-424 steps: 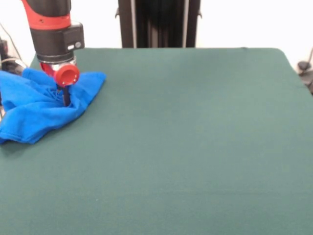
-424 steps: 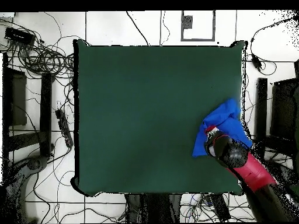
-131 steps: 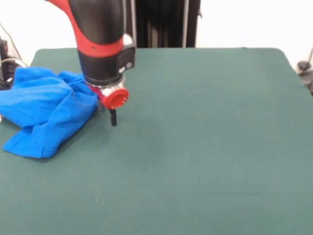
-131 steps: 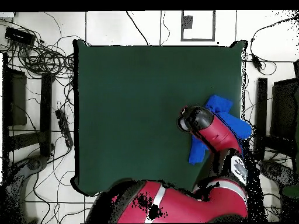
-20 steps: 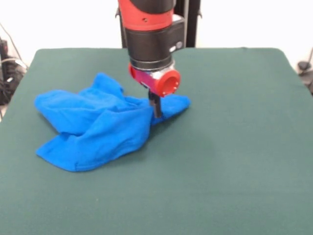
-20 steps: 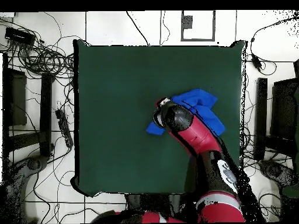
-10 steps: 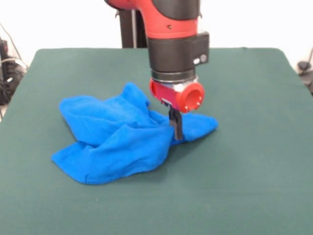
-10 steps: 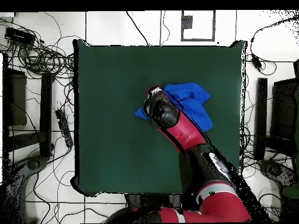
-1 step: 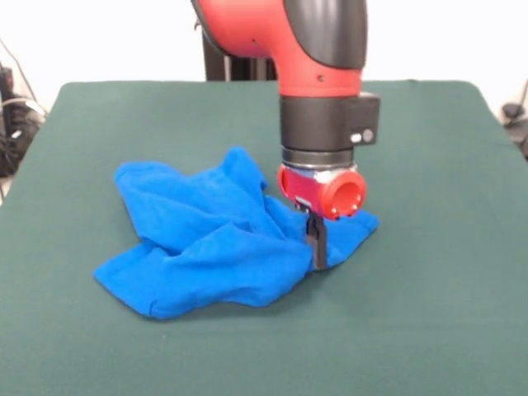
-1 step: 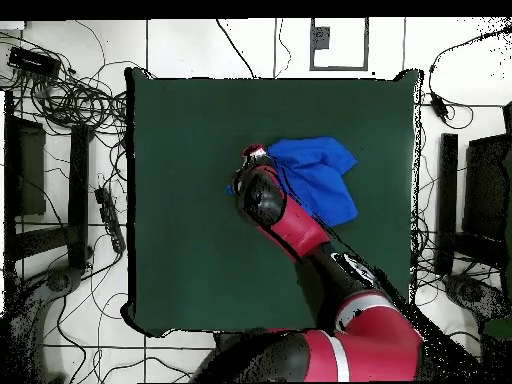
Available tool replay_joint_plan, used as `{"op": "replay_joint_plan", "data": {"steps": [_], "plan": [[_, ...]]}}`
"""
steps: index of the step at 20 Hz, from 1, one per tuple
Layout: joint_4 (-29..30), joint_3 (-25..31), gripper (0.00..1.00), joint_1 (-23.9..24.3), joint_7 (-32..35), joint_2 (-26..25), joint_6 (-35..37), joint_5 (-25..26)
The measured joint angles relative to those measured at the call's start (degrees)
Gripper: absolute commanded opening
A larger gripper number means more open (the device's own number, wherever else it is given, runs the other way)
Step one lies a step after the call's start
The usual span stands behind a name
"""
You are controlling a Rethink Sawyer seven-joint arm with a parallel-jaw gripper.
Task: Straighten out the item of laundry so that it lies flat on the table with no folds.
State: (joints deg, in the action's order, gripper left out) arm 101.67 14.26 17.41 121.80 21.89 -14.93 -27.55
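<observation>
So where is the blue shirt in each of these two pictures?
Front view: the shirt lies crumpled left of the picture's centre, on the table.
Overhead view: it sits right of centre, in the table's upper half.
Shared landmark: the end effector, pressed into the shirt's edge in both views.

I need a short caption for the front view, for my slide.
Sawyer gripper shut on one edge of the crumpled blue T-shirt on the green table.
</observation>
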Motion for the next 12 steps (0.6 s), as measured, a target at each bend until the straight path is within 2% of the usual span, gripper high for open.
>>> {"op": "replay_joint_plan", "data": {"steps": [2,7,8,12], "plan": [[0.0,0.1,0.00,-0.5,1.3,-1.7,-1.1,-0.4],[0.0,-0.1,0.00,-2.0,4.5,-2.0,-4.7,-3.0],[0.0,-0.1,1.00,-2.2,5.0,-2.1,-5.2,-3.4],[-0.2,-0.8,1.00,-4.8,6.8,-1.8,-8.7,-6.2]]}}
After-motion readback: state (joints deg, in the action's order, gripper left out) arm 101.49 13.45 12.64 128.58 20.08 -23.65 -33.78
